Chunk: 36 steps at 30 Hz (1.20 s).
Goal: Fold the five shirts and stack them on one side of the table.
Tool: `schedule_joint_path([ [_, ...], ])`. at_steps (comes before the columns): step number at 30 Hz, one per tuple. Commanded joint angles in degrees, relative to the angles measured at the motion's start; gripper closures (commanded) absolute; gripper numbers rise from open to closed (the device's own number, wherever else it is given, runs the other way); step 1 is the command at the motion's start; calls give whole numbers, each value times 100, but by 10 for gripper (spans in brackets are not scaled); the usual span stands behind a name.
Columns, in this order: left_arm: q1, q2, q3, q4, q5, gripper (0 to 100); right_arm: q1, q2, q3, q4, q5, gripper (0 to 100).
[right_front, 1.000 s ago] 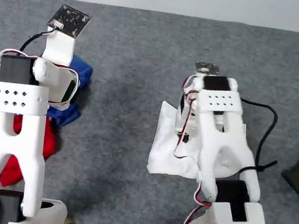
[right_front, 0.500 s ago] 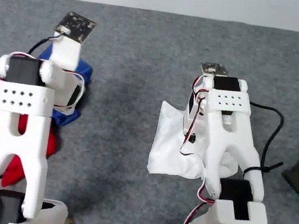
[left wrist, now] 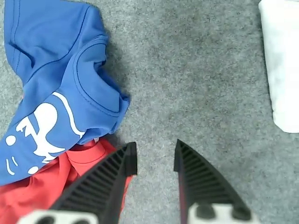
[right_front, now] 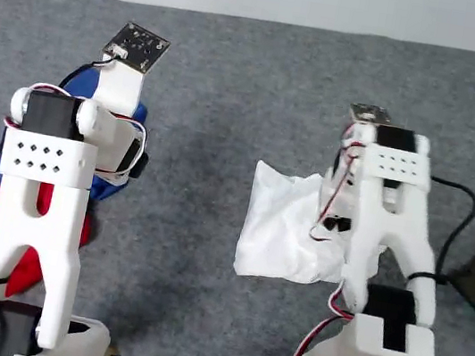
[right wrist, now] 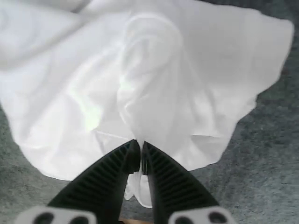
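Your right gripper (right wrist: 140,149) is clamping its jaws together on an edge fold of the white shirt (right wrist: 140,70), whose bulk is spreading ahead of the fingertips, toward your other arm. Your left gripper (left wrist: 152,156) is hanging with jaws apart over bare grey table (left wrist: 196,70), the blue shirt (left wrist: 51,84) and red shirt (left wrist: 46,182) lying just beside one finger, the white shirt well off to its other side.
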Motion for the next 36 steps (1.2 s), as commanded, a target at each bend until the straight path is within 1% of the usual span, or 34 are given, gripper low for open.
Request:
schedule_joint_path([
  [1,35,-237,-31,18,202,867,453,-119,-422,-110,404,988],
  [5,35,-237,-22,18,211,867,927,-119,-422,-92,835,988],
  [11,35,-237,-22,18,220,867,1587,-418,-440,-57,1292,988],
  [13,35,-237,-22,18,325,867,1807,-532,-422,-57,1503,988],
  [19,44,-229,-13,0,369,867,2255,-585,-413,-48,1943,988],
  [23,44,-229,-13,9,369,867,2378,-576,-149,-136,2136,988],
  [28,44,-229,-13,9,369,867,2334,-585,501,-884,2277,984],
  [30,44,-237,-13,18,369,867,2316,-593,536,-919,2286,950],
  [34,44,-237,-13,18,369,867,2290,-699,413,-778,2277,813],
  [36,44,-237,4,18,369,867,2149,-813,202,-593,2277,766],
])
